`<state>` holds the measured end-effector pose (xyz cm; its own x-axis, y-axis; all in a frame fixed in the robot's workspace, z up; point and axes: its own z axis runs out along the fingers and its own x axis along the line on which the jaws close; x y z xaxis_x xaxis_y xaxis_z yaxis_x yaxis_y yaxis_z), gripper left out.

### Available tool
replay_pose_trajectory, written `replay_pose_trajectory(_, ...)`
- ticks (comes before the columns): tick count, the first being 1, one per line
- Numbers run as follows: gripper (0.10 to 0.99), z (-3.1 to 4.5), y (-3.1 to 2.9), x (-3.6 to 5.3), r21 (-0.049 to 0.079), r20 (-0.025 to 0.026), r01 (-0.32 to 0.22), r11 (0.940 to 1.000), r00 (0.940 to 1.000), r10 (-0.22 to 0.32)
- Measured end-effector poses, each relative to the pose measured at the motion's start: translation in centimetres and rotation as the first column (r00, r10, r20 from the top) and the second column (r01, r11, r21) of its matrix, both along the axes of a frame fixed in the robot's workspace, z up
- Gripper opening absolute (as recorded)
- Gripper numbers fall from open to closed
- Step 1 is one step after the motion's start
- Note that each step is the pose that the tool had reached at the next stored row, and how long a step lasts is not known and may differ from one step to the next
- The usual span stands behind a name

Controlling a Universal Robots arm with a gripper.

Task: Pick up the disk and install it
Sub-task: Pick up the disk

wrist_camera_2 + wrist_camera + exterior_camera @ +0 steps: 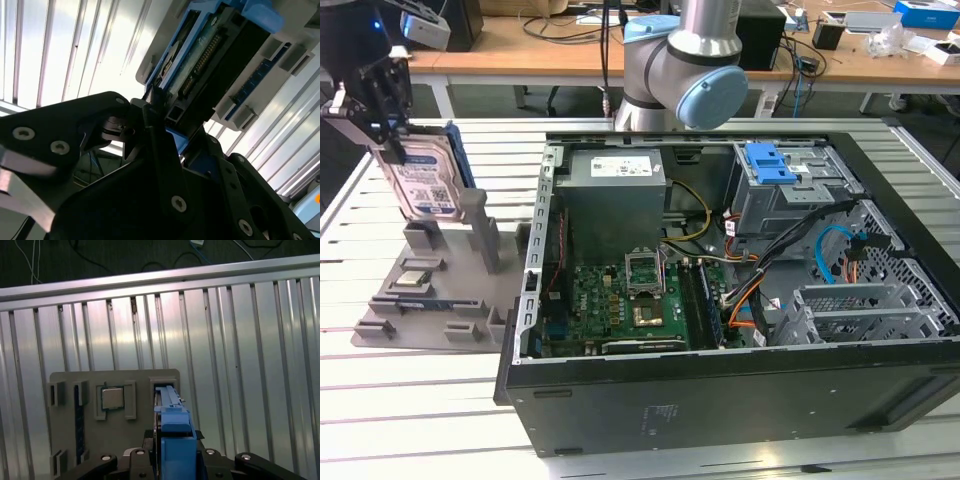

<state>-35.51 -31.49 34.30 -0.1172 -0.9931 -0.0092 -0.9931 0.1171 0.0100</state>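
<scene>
The disk (425, 175) stands upright and slightly tilted at the exterior view's left, its white-and-blue label facing the camera and a blue rail on its side. My gripper (392, 140) is shut on its upper edge. The disk's lower edge is at or just above the grey holder tray (420, 300); I cannot tell whether they touch. In the first wrist view the disk's blue rail (172, 432) runs between my black fingers (220, 462), over the tray's slot (162, 385). The second wrist view has the disk's underside (210, 55) with its connector, held in the gripper (160, 125).
The open black computer case (720, 400) lies on the slatted metal table (410, 420), with the blue-topped grey drive bay (780, 180) at its far right corner. A small silver chip (415, 280) sits in the tray. The arm's base (685, 60) rises behind the case.
</scene>
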Motion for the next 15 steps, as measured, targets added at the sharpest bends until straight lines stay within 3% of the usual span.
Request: replay_pose_trajectory(15,0.369,2.50,0.02,0.00,0.000,-0.0001,0.000,1.0000,1.0000,0.000)
